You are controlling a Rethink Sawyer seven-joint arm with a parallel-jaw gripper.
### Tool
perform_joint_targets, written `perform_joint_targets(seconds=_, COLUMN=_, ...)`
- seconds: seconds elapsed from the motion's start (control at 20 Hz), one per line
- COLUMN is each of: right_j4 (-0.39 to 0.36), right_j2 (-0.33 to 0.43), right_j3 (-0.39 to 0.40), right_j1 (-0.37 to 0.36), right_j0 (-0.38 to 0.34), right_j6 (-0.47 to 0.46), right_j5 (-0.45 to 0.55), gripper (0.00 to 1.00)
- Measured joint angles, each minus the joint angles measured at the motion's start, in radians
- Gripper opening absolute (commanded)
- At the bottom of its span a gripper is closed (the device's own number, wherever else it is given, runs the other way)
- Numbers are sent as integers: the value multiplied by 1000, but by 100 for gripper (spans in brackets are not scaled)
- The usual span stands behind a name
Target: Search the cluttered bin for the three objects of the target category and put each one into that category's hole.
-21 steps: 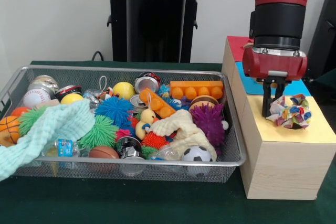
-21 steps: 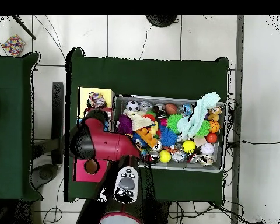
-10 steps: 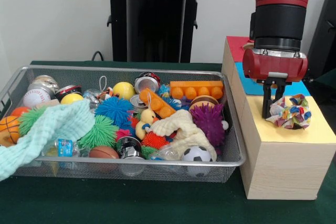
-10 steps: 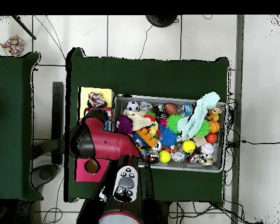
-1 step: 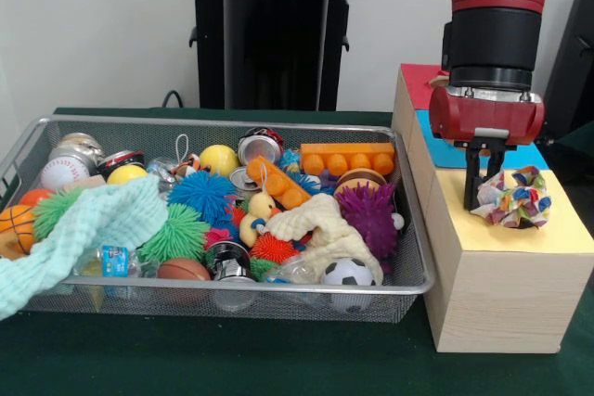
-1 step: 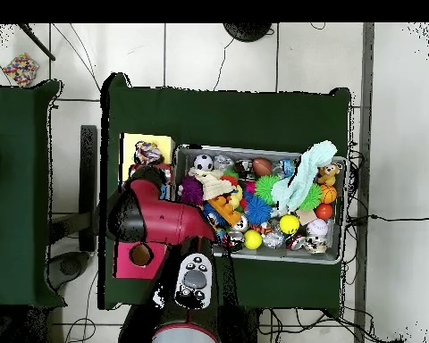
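Red-black arm vertical, wrist down; hand (image 5: 484,190) fingers parted, pointing straight down.

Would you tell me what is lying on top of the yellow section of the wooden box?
A multicoloured fabric bundle lies there, beside the gripper. Any hole beneath stays hidden.

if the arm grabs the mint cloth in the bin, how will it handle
Probably floppy: the cloth drapes over the bin rim and sags outside it. Likely light, since it rests on the spiky balls without flattening them. It may drag neighbouring toys as it lifts.
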Motion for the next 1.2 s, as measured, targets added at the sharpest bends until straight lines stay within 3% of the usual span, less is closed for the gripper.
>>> perform_joint_targets(seconds=0.6, right_j4=0, right_j2=-93, right_j3=-21, right_j1=14, right_j0=91, right_j6=0, right_j5=18, gripper=0)
perform_joint_targets(seconds=1.2, right_j4=0, right_j2=-97, right_j3=-22, right_j1=8, right_j0=76, right_j6=0, right_j5=48, gripper=0)
